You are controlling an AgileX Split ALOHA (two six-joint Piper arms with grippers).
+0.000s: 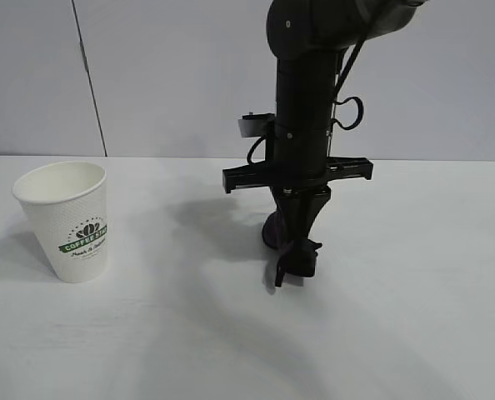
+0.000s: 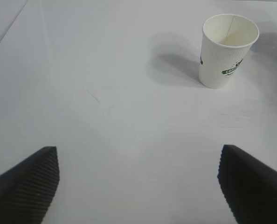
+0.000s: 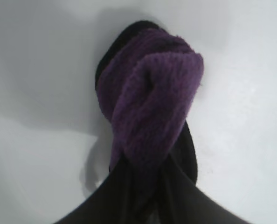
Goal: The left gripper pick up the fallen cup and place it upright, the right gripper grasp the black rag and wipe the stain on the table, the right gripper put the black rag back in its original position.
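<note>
The cup (image 1: 67,221) stands upright at the left of the table (image 1: 147,342), white with a green band, mouth up. In the left wrist view the cup (image 2: 228,49) is far off, and my left gripper (image 2: 137,156) hangs open over bare tabletop with nothing between its fingers. My right gripper (image 1: 291,267) points straight down near the table's middle, shut on the black rag (image 1: 270,232). The right wrist view shows the rag (image 3: 150,98) bunched, purple side out, pinched in the right gripper (image 3: 150,186) close to the surface. Whether it touches the table I cannot tell. The stain is hidden.
A plain grey wall (image 1: 172,75) rises behind the table's far edge. The right arm's column (image 1: 302,108) stands tall over the middle. White tabletop stretches between the cup and the right gripper and to the right of it.
</note>
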